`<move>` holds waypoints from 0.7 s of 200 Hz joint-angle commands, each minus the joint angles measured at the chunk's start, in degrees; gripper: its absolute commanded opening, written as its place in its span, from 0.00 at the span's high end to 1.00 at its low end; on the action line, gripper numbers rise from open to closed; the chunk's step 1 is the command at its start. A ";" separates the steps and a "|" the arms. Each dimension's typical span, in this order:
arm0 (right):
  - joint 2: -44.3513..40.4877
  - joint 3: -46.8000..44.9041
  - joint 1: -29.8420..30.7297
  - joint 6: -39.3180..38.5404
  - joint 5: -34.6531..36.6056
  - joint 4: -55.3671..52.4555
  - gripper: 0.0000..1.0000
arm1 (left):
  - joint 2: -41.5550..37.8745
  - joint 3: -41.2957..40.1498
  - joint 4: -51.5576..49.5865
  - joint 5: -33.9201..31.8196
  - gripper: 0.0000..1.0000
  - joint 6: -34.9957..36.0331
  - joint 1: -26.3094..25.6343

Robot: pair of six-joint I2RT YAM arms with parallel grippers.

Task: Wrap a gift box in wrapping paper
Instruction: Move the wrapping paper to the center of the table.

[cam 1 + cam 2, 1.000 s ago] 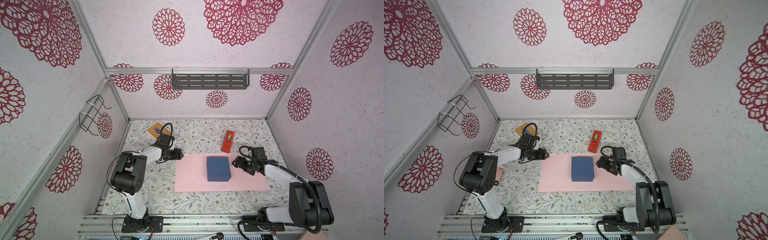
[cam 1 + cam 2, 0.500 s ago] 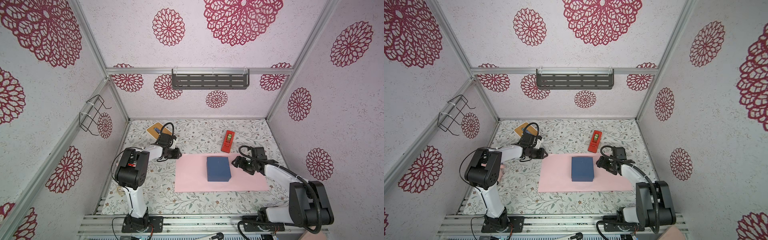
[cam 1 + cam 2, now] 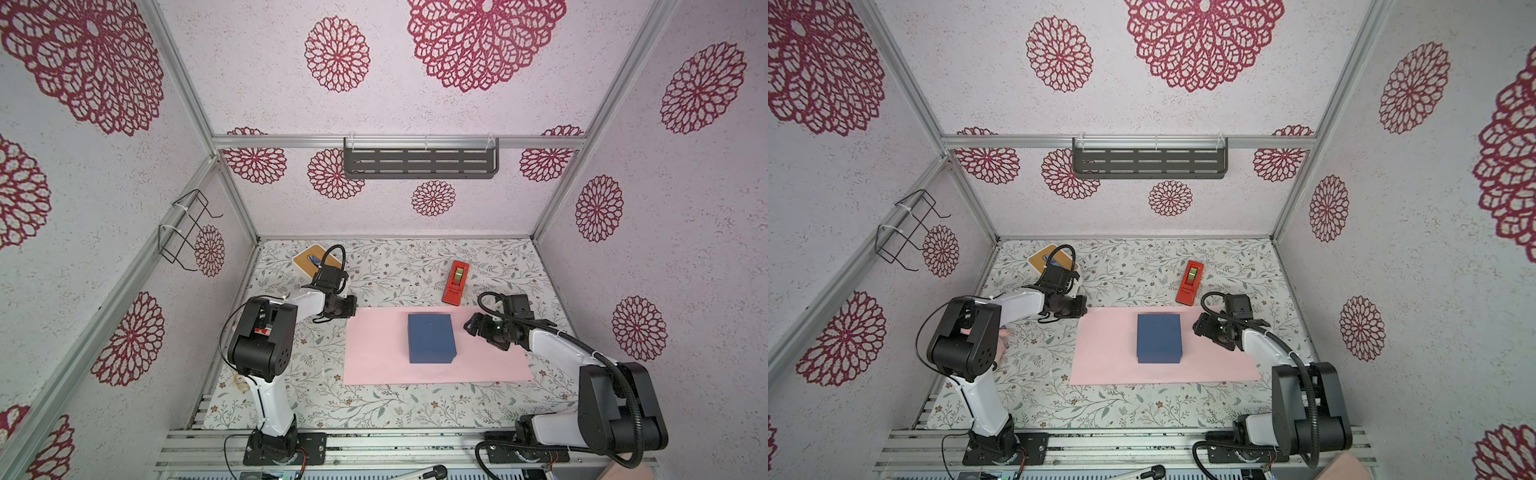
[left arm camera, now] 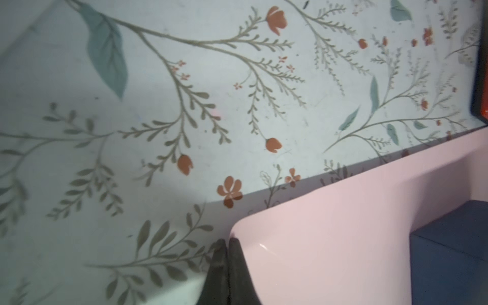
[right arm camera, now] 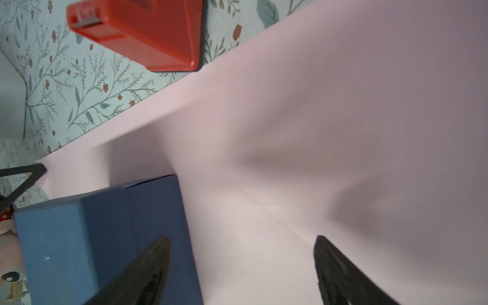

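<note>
The navy gift box (image 3: 431,343) (image 3: 1158,337) stands on the pink wrapping paper (image 3: 378,353) (image 3: 1108,353), which lies flat on the floral table. My left gripper (image 3: 353,309) (image 3: 1084,309) is at the sheet's far left corner. In the left wrist view its fingers (image 4: 227,239) are pressed together at the curled-up corner of the wrapping paper (image 4: 343,237), with a sliver of pink at the tips. My right gripper (image 3: 471,328) (image 5: 241,239) hangs open over the wrapping paper (image 5: 290,132), just right of the gift box (image 5: 79,237).
A red tape dispenser (image 3: 456,282) (image 5: 145,34) lies behind the sheet, right of centre. A white box with a wooden top (image 3: 311,259) sits at the back left, behind the left arm. A grey shelf (image 3: 419,163) and a wire rack (image 3: 187,228) hang on the walls.
The left gripper has gone from open to shut at the sheet's far left corner, and its arm shifted slightly. The right arm has not moved, but the box and sheet have slid slightly to the left.
</note>
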 commanded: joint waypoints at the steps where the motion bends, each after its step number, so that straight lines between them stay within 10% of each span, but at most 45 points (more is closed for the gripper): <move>1: -1.90 0.57 0.02 -1.49 3.38 -1.83 0.14 | -1.49 4.01 -8.73 -9.34 1.00 1.42 0.31; 140: -1.81 2.34 1.58 -1.36 7.30 -4.81 0.16 | 1.26 9.92 -18.98 -27.84 1.00 7.83 2.42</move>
